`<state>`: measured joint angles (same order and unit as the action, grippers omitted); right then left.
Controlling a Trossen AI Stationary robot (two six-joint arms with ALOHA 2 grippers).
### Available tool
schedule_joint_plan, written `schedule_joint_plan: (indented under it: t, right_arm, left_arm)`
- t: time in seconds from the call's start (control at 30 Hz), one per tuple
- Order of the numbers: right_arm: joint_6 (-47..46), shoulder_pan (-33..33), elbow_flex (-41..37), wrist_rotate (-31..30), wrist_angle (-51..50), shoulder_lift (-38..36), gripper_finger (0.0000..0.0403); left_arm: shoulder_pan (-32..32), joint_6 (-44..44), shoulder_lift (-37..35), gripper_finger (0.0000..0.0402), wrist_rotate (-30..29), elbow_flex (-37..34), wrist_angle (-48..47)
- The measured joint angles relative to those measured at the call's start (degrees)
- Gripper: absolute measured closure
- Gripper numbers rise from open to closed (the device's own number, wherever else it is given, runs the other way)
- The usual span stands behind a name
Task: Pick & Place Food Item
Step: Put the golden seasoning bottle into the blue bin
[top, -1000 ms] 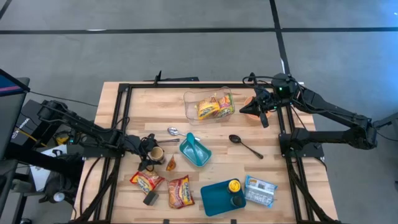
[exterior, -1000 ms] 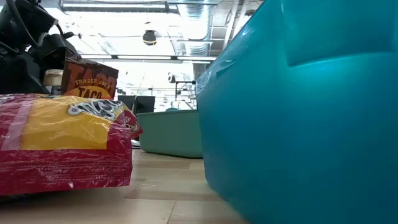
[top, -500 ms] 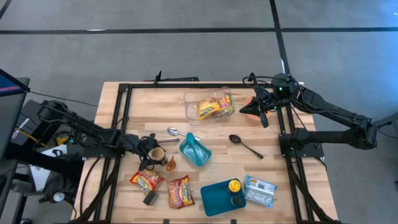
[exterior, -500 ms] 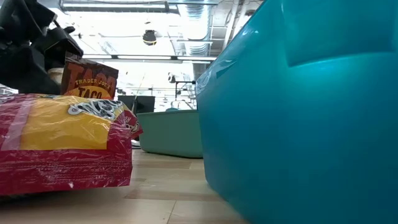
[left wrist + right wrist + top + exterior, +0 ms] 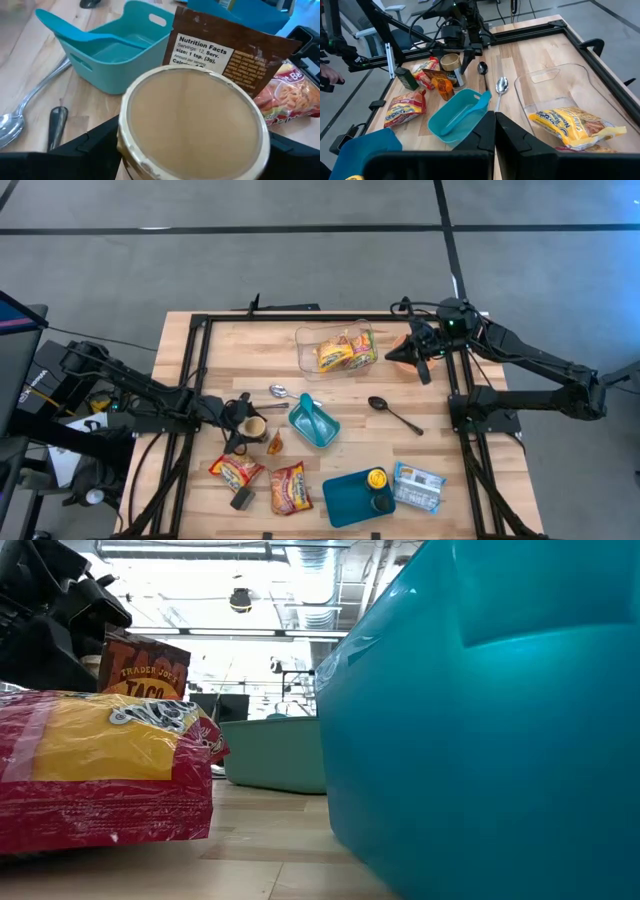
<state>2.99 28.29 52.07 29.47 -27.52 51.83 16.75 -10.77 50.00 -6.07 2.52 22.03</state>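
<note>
- Wooden table (image 5: 240, 340) inside a black frame, grey floor around it.
- Left gripper (image 5: 243, 428), near the left edge, jaws open around a tan-lidded cup (image 5: 192, 120) beside the teal basket (image 5: 314, 422), likely ready for lifting.
- Right gripper (image 5: 418, 352) waits at the far right edge, jaws together, empty.

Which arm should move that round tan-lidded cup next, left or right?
Left. The left gripper already sits around the cup, fingers either side. The right gripper waits at the table's far edge beside the clear container.
</note>
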Motion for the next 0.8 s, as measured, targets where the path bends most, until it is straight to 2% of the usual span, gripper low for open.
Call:
schedule_joint_plan:
  t: [0.17, 0.6, 0.8]
  right_arm:
    - [0.00, 0.00, -0.01, -1.05, -0.01, -0.01, 0.0403]
    - [-0.01, -0.01, -0.02, -1.07, -0.38, -0.01, 0.0403]
    - [-0.01, 0.00, -0.02, -1.07, -0.38, 0.01, 0.0403]
  left_arm:
    - [0.00, 2.92, -0.02, 0.0101, -1.05, -0.44, -1.34]
    - [0.00, 3.03, -0.02, 0.0101, -1.02, -0.44, -1.78]
    - [0.00, 3.03, -0.04, 0.0101, -0.87, -0.44, -5.78]
